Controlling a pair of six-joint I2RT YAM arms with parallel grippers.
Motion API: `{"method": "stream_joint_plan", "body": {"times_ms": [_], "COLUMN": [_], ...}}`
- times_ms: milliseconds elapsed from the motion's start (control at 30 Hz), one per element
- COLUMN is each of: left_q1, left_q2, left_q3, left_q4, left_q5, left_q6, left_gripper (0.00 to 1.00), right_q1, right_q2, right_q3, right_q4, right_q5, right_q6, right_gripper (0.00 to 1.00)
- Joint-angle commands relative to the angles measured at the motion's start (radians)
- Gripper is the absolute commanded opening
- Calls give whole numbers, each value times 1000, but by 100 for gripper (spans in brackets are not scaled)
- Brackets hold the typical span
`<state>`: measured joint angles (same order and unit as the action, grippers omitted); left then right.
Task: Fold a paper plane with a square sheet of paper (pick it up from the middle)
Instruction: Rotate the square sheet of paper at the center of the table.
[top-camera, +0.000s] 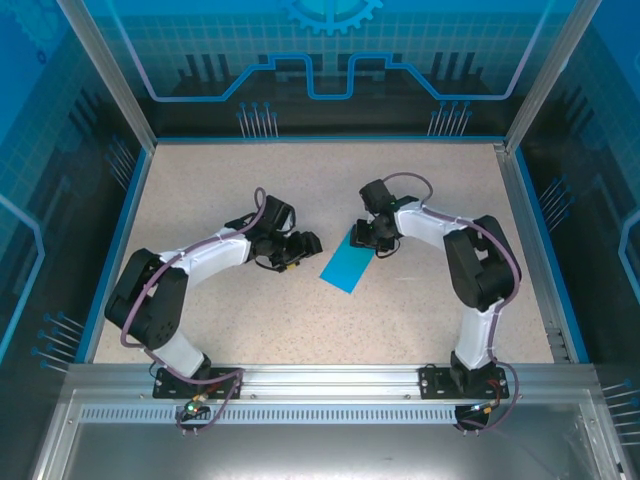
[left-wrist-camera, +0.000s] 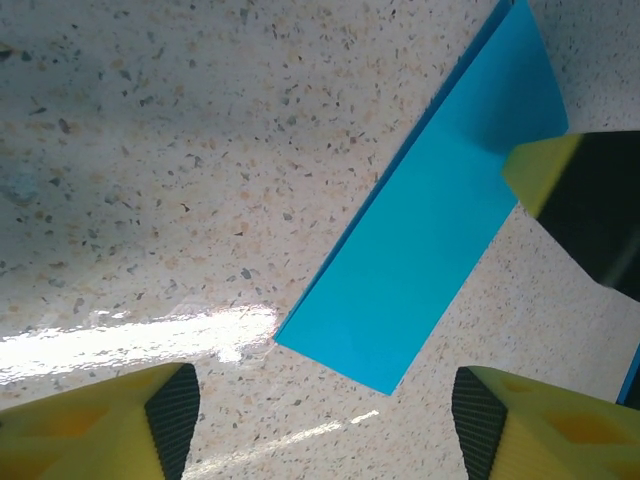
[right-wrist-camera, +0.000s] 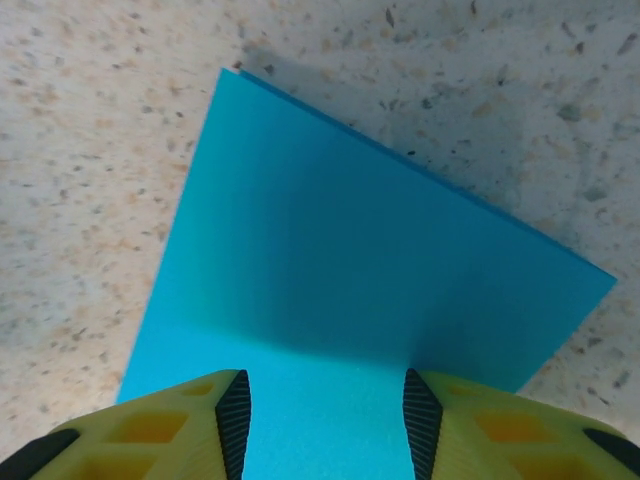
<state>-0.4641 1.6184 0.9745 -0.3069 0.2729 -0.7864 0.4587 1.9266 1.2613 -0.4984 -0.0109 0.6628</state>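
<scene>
Two jointed white-and-black robot arms, left arm and right arm, carry thin cables, seemingly purple. Yellow plastic fingers bear black ribbed pads. Black bases sit at the lower frame.

- my sheet of paper reads plain turquoise-blue, no print.
- the table is beige with dark and tan speckles, and i see a blue edge round it.
- left gripper and right gripper: yellow fingers, black ribbed pads.
- left arm and right arm: white links, black joints.
- back wall: blue grid, lighter line art, a gear.
</scene>
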Motion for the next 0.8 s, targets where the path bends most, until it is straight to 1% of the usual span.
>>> {"method": "stream_joint_plan", "body": {"times_ms": [0,100,233,333,400,433,600,667,767], "left_q1": [19,28,31,31,31,31,28,26,14], "left_q2": [19,15,9,8,9,11,18,17,21], "left_q3": [-17,-33,-44,-62,-77,-85,-109,-115,-109], "left_q4": [-11,3,0,14,34,46,77,89,94], "left_q5": [10,19,25,47,71,84,121,135,150], "left_q6": [-1,-5,-12,-29,-45,-55,-95,-111,-123], "left_gripper": [73,77,84,87,88,88,88,88,88], "right_q1": [24,36,70,87,87,86,69,56,45], "right_q2": [51,92,135,140,128,114,25,20,50], "right_q3": [51,77,95,103,108,111,103,99,110], "right_q4": [-44,-36,10,40,53,59,58,55,45], "right_q5": [5,-44,-188,-261,-280,-277,-164,-151,-156], "right_q6": [0,-48,-171,-220,-226,-223,-149,-125,-115], "right_gripper": [48,48,47,47,47,47,46,45,44]}}
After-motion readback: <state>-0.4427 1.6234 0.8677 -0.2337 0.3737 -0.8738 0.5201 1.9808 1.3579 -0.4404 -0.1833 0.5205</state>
